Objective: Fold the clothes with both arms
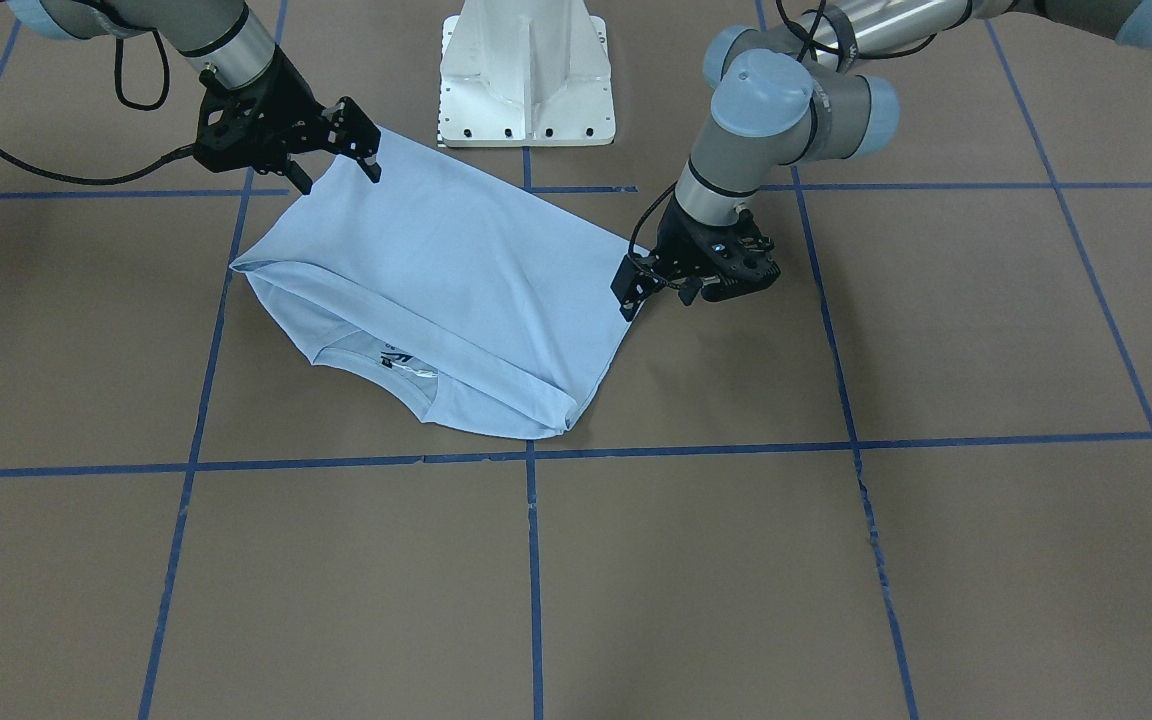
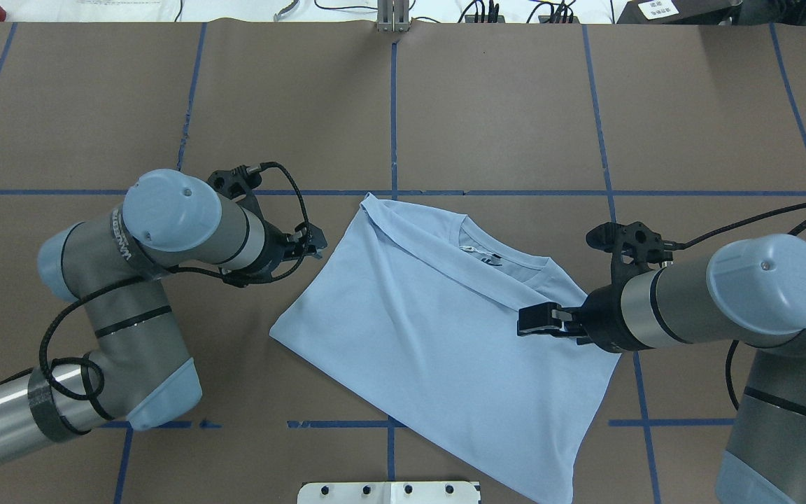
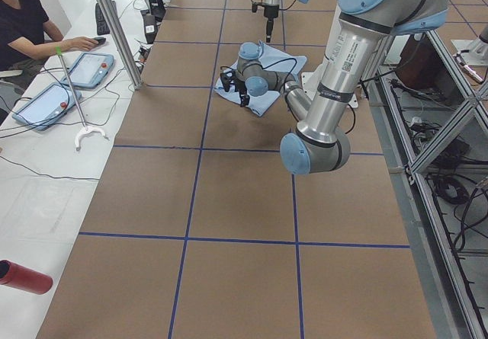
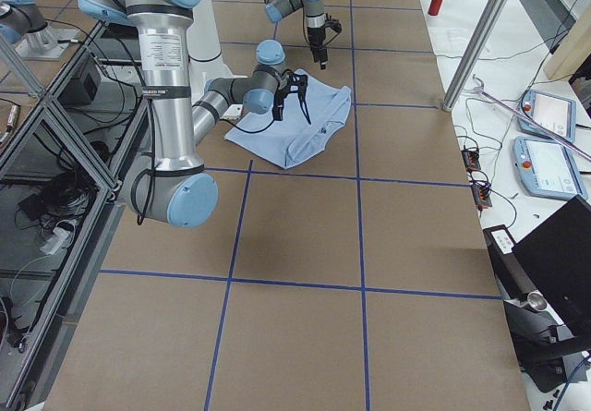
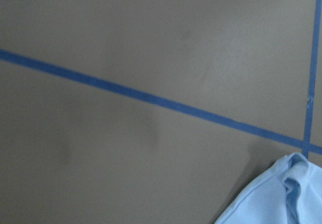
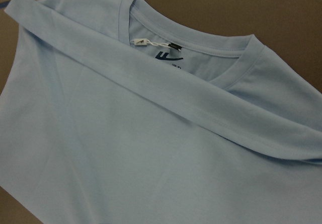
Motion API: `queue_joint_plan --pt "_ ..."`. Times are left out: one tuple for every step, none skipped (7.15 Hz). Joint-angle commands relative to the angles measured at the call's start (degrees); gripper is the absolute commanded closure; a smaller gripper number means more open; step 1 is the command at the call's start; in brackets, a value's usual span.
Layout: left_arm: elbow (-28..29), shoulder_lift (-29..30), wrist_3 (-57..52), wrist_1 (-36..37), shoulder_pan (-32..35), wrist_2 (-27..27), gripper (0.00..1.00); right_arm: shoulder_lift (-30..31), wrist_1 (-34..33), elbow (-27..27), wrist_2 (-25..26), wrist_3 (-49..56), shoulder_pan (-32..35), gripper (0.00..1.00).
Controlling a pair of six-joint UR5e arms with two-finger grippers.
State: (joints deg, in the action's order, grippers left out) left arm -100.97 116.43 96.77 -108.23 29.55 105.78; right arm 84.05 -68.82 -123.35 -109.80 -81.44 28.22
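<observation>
The pale light-blue T-shirt [image 1: 456, 280] lies on the brown table, folded once, with its hem edge laid across below the round neckline [image 2: 497, 262]. The collar and its label show in the right wrist view [image 6: 166, 48]. My right gripper [image 1: 334, 170] hangs open over the shirt, fingers spread and holding nothing; in the overhead view it [image 2: 536, 322] sits above the shirt's right side. My left gripper [image 1: 658, 288] is open, low beside the opposite edge of the shirt, apart from the cloth [image 2: 312, 243]. The left wrist view catches only a shirt corner [image 5: 271, 199].
The white pedestal base [image 1: 526, 80] stands just behind the shirt. Blue tape lines [image 1: 531, 560] grid the brown table. A person [image 3: 27, 19] sits at a side bench with tablets [image 3: 91, 68]. A metal pole [image 3: 118, 30] rises at the table edge, and a red cylinder [image 3: 23, 276] lies near it.
</observation>
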Motion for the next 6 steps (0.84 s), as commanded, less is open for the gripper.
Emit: queue_joint_plan --pt "-4.0 -1.5 6.9 5.5 -5.4 -2.1 0.15 -1.8 -0.1 0.5 0.5 0.0 1.1 0.00" --pt "-3.7 -1.7 7.5 5.9 -7.1 -4.2 0.15 -2.8 -0.2 1.5 0.7 0.0 1.1 0.00" --pt "-2.9 -1.8 7.6 5.9 -7.2 -4.7 0.15 -2.8 -0.2 1.7 0.8 0.0 1.1 0.00" --pt "-1.6 -1.7 7.6 5.9 -7.2 -4.8 0.16 -2.8 -0.2 1.8 0.8 0.0 1.1 0.00" --pt "-1.4 -1.6 7.6 6.0 -7.1 -5.1 0.18 -2.8 -0.2 2.0 0.8 0.0 1.1 0.00" --pt "-1.2 -1.7 7.6 6.0 -7.0 -6.4 0.22 -2.8 -0.2 2.0 0.8 0.0 1.3 0.00"
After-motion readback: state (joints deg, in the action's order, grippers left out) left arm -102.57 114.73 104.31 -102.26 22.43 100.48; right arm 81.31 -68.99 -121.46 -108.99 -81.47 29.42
